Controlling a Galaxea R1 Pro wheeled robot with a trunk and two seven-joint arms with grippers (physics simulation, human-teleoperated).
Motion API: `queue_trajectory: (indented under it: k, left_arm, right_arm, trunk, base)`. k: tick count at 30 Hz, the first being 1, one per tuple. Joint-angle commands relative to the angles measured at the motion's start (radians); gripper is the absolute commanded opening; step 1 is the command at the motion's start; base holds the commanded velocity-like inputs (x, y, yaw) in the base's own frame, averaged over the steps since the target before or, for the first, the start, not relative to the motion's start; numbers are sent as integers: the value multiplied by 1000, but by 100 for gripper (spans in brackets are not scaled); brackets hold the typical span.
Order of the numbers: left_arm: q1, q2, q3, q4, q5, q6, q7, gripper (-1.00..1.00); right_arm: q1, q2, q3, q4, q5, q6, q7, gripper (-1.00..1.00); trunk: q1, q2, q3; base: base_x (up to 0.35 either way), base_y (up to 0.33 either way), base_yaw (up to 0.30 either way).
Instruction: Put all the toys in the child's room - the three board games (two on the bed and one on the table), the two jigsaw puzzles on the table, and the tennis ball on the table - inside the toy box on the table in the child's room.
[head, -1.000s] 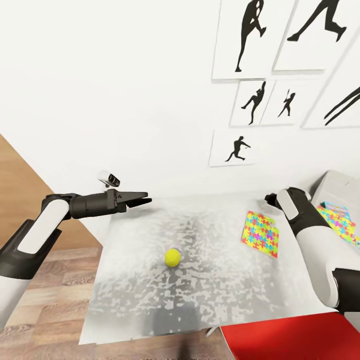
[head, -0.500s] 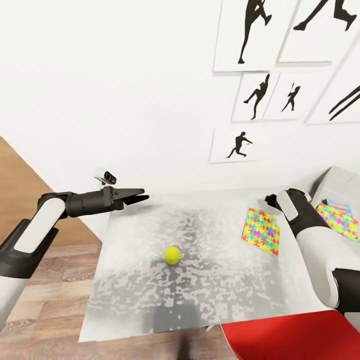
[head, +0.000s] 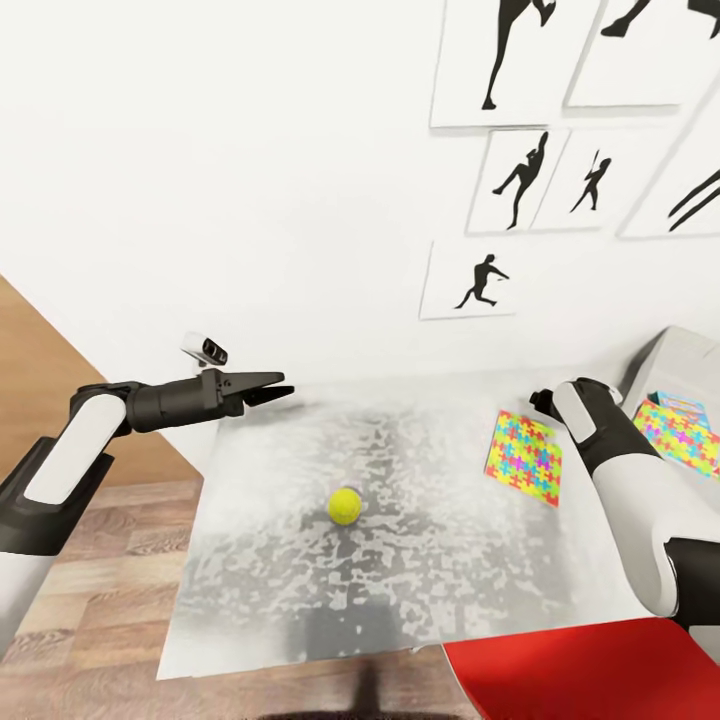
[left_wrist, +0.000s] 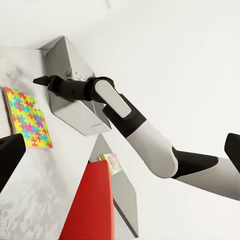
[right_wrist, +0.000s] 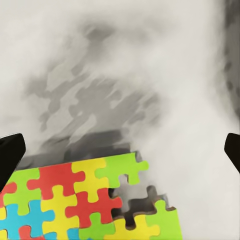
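Note:
The tennis ball rests mid-table on the speckled top. A jigsaw puzzle lies flat to its right. Beyond that stands the grey toy box, holding a second puzzle over a blue printed box edge. My left gripper hovers open above the table's far left corner, well away from the ball. My right gripper hangs open over the puzzle's far edge, beside the toy box, with nothing held. In the head view my forearm hides its fingers.
A red surface sits at the table's near right corner. Past it a small printed flat thing lies on a lower grey surface. The white wall with silhouette pictures backs the table. Wood floor lies to the left.
The head view has tilted slightly, shifting everything. My left gripper has drifted a little left and back. Ball, puzzle and right arm have kept their places.

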Motion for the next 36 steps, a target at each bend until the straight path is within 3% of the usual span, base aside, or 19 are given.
queue_trajectory:
  k: [1, 16, 36]
  left_arm:
    - [-1, 1, -1, 0, -1, 2, -5, 100]
    - [-1, 0, -1, -1, -1, 2, -5, 100]
    - [-1, 0, 1, -1, -1, 2, -6, 100]
  right_arm:
    - [0, 1, 1, -1, -10, 2, -8, 100]
    - [3, 1, 2, -4, -9, 0, -7, 100]
    - [-3, -1, -7, -17, -11, 8, -6, 100]
  trunk:
    - [0, -2, -3]
    - [0, -2, -27]
    - [0, -2, -30]
  base:
    - [0, 0, 0]
    - [0, 0, 0]
    - [-6, 2, 0]
